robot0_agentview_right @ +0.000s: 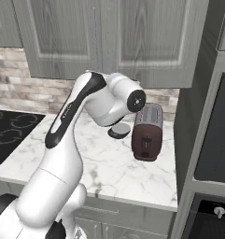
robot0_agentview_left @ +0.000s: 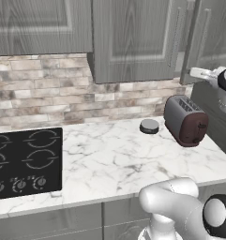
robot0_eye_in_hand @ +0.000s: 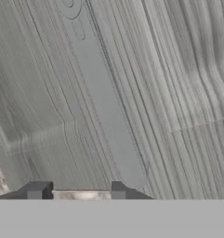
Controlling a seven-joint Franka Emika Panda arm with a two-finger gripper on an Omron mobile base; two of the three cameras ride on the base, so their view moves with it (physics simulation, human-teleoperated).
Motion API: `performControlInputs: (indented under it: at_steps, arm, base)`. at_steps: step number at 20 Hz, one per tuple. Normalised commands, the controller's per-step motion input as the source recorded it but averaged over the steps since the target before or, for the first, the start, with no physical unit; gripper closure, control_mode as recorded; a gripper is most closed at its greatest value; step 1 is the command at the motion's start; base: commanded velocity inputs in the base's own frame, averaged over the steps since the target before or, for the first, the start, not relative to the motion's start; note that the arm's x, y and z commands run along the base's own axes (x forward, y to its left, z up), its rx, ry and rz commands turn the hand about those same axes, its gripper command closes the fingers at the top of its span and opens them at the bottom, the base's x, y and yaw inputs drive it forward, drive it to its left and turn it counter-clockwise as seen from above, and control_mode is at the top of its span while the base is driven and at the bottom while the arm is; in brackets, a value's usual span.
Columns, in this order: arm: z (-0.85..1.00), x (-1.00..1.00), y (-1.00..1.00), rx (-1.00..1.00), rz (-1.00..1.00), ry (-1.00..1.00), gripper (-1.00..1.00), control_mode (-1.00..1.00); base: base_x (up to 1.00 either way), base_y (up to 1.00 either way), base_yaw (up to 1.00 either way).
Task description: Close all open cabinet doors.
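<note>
My tool (robot0_eye_in_hand: 76,191) was open and empty, close against the door (robot0_eye_in_hand: 132,93). I judged that panel rigid, hinged and light: push flat near its handle (robot0_agentview_left: 203,29) side.

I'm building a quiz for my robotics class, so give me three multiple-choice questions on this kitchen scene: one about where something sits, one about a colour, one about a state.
1. Where does the small round dark-grey puck lie on the white marble counter?
A. on the black cooktop
B. just left of the toaster
C. inside a cabinet

2. What colour is the end face of the silver toaster?
A. dark maroon
B. bright yellow
C. blue

3. How does the rightmost tall dark-grey wood-grain cabinet door stand?
A. removed
B. flush shut
C. swung partly open

Answers: 1 B, it lies beside the toaster, far from the black cooktop. 2 A, the end panel is maroon. 3 C, it angles out from its neighbour.
</note>
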Motion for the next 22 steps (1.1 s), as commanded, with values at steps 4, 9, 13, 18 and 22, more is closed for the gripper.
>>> performControlInputs:
  at_steps: [4,9,13,18,22]
  arm:
    - [0.0,0.85,0.0,0.0,0.0,0.0,-1.0,-1.0]
    - [0.0,0.87,0.0,0.0,0.0,0.0,-1.0,-1.0]
    - [-0.01,0.56,0.0,0.0,0.0,0.0,-1.0,-1.0]
    - [-0.3,0.11,0.11,-0.04,0.0,0.05,-1.0,-1.0]
    - [-0.43,-0.52,0.15,-0.05,0.0,0.17,-1.0,-1.0]
  base:
    - [0.0,0.0,0.0]
    - [0.0,0.0,0.0]
    - [0.0,0.0,0.0]
    - [0.0,0.0,0.0]
    - [0.0,0.0,0.0]
